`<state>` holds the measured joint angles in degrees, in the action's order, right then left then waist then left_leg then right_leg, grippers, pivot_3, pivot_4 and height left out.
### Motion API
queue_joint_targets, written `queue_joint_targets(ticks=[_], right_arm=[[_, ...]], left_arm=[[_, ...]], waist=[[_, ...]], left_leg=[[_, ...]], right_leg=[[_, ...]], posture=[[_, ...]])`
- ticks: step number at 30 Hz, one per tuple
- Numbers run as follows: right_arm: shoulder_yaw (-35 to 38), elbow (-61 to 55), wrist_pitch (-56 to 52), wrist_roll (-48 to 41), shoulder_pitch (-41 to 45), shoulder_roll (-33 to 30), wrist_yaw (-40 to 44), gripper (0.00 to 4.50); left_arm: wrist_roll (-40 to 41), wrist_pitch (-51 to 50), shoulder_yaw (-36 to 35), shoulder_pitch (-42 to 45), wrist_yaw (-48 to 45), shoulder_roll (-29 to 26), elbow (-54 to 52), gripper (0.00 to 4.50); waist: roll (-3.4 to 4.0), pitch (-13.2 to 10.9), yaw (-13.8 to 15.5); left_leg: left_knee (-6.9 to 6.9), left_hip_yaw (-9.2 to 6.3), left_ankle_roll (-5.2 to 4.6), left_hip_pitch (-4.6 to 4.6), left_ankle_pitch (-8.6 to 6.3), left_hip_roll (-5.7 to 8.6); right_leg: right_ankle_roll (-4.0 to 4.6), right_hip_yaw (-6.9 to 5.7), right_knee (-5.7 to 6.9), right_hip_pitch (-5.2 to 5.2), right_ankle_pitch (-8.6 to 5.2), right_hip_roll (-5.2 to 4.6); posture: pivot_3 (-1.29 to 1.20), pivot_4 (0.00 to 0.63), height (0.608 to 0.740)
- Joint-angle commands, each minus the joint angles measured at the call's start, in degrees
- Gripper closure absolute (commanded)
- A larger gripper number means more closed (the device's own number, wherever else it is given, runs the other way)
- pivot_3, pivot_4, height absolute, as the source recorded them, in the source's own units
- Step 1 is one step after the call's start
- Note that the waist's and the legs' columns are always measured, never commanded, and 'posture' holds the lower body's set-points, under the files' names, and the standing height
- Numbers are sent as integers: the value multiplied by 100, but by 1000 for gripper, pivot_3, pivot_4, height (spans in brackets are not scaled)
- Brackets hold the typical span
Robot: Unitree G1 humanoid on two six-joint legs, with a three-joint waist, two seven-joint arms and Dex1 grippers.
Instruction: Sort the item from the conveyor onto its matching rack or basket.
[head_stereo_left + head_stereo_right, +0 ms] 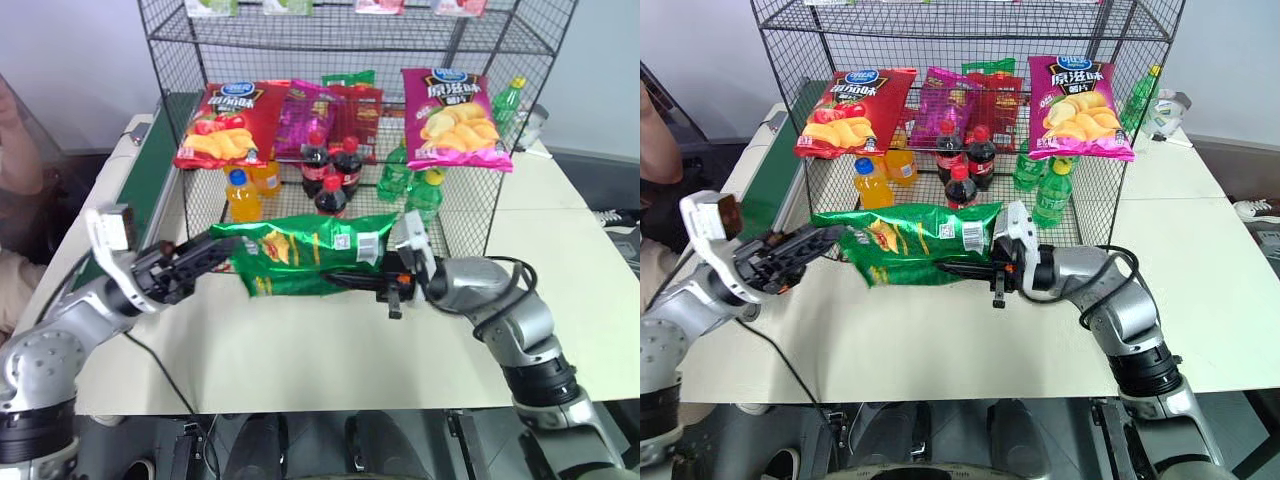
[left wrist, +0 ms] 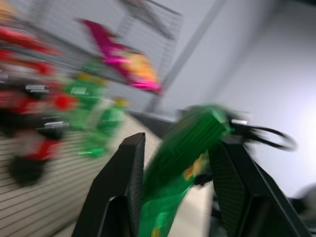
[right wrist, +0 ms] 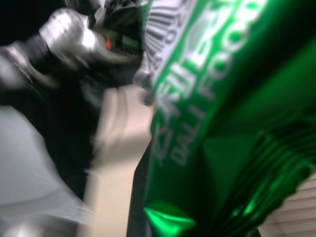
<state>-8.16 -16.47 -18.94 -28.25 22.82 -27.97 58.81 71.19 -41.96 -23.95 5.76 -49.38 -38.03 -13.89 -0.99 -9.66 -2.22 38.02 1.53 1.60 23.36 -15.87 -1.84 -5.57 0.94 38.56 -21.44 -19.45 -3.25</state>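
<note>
Left eye view: green chip bag (image 1: 305, 254) hangs lengthwise above the bench (image 1: 330, 350), in front of the rack (image 1: 350, 120). Right claw (image 1: 372, 280) is clamped on the bag's right end. Left claw (image 1: 215, 252), fingers apart, straddles the other end without pinching. Step judged: hand-over between claws, mid-way. Next move calls for the right claw alone to carry the bag onto the chip tier beside the red bag (image 1: 225, 125).

Both eye views look forward and down from the head over the table (image 1: 300, 360) toward the rack (image 1: 350, 40), sharing nearly the same scene. The left wrist view looks along its fingers (image 2: 118, 192) at the bag (image 2: 182, 153); the right wrist view sits right against the bag.
</note>
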Motion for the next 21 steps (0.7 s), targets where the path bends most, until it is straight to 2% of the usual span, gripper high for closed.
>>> queue_joint_targets(ticks=[1,5,7,10,12,15,21], right_arm=[[105,-217,2523,1649,356,-183,-293,4500],[293,290,5141,3339,755,-503,-1037,4500],[328,401,5797,3797,722,-587,-1355,4500],[480,490,6176,4481,700,-581,-1940,4500],[690,656,5937,5428,948,-546,-2609,4500],[811,821,4950,6640,1242,-394,-3412,4500],[551,984,3511,7444,1474,-66,-3780,4500]], left_arm=[[-186,302,-437,-92,-74,-39,31,2329],[-458,512,-554,-158,-80,-18,105,2329],[-543,557,-539,-165,-120,-15,100,2329],[-791,754,-459,-131,-146,42,69,2329],[-1324,1188,-315,-97,-225,62,45,2329],[-2071,1808,-97,-119,-385,58,-18,2329],[-2815,2514,72,-274,-398,123,-208,2329]], waist=[[1,-1,2],[0,0,17],[-6,3,33],[-5,2,23],[-5,2,16],[-5,2,-9],[-5,2,-15]], left_leg=[[1,1,0,0,0,2],[2,2,2,-2,1,4],[1,1,2,-2,1,3],[1,2,5,-2,2,2],[0,2,10,-2,5,2],[1,3,47,-6,27,3],[-8,4,52,1,30,0]], right_leg=[[0,0,0,1,0,-3],[0,-2,-1,3,0,-6],[0,-3,-4,4,0,-6],[0,-2,-7,5,0,-9],[0,-2,-4,5,0,-9],[2,0,5,5,1,-9],[4,3,8,-8,0,-4]], posture=[[0,150,739],[0,150,739],[0,150,739],[0,150,739],[0,150,739],[0,150,739],[0,150,739]])
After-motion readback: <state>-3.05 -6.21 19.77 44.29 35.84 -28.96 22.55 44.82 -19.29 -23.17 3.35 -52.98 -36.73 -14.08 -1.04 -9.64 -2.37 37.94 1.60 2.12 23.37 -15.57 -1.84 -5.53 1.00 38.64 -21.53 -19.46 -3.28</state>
